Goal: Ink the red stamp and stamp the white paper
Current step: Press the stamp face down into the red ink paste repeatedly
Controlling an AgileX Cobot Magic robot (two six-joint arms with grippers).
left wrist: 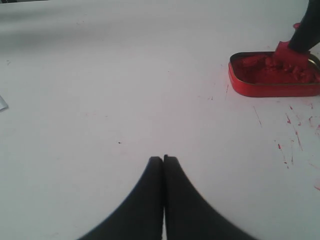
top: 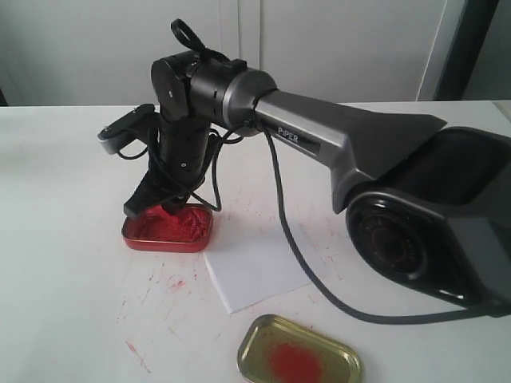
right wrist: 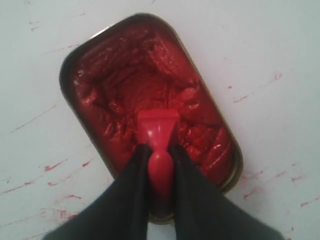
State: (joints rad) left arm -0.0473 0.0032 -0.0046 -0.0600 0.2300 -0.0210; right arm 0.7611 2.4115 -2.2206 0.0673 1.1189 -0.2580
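Observation:
My right gripper (right wrist: 159, 152) is shut on the knob of the red stamp (right wrist: 158, 131), whose square base rests in the lumpy paste of the red ink tin (right wrist: 105, 87). In the exterior view the right gripper (top: 164, 206) reaches down into that tin (top: 169, 229), and the stamp (top: 171, 209) barely shows below its fingers. The white paper (top: 255, 267) lies just right of the tin, blank where it shows, partly crossed by the arm's cable. My left gripper (left wrist: 163, 159) is shut and empty above bare table; its view catches the tin (left wrist: 272, 75) and the stamp (left wrist: 287, 52).
A gold tin lid (top: 299, 355) with a red smear lies at the front, near the paper. Red ink flecks (top: 177, 282) mark the white table around the tin. The right arm's big base (top: 431, 231) fills the right side.

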